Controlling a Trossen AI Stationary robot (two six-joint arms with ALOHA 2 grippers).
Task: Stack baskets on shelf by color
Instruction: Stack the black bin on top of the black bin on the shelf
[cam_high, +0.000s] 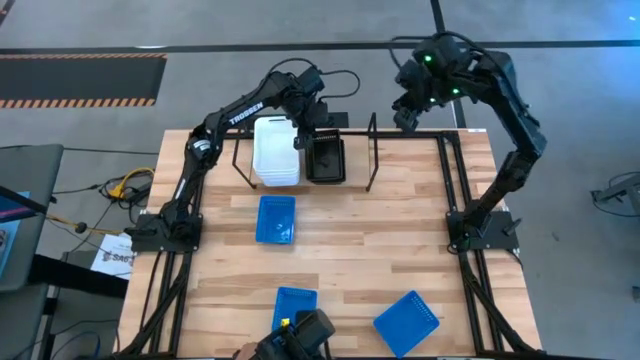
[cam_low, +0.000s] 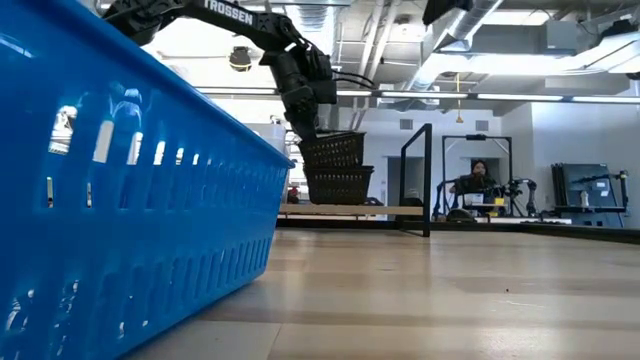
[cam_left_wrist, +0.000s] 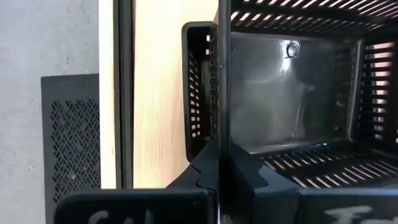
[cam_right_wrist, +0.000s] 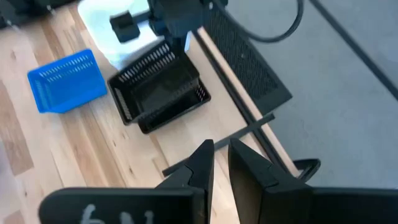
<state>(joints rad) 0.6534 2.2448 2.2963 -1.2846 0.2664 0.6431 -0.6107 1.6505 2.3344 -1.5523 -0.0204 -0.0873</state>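
My left gripper (cam_high: 304, 128) is at the far side of the table, shut on a black basket (cam_low: 333, 149) that hangs tilted just above a second black basket (cam_low: 340, 186) on the shelf (cam_high: 372, 160). A stack of white baskets (cam_high: 275, 150) stands beside them on the left. Three blue baskets lie on the table: one mid-table (cam_high: 276, 218) and two near the front edge (cam_high: 293, 305) (cam_high: 407, 322). My right gripper (cam_right_wrist: 221, 163) hovers high over the table's far right corner, its fingers a little apart with nothing between them. My left gripper pinches the upper black basket's side wall (cam_left_wrist: 224, 93) at its rim, one finger inside the basket and one outside. The fingers come steeply from above, slanting down. The basket hangs tilted below them, right over the lower black basket.
The shelf's thin black uprights (cam_low: 415, 180) stand to either side of the baskets. A blue basket (cam_low: 120, 200) fills the low view's left side. Bare wood lies between the shelf and the blue baskets. A person sits in the room beyond the table.
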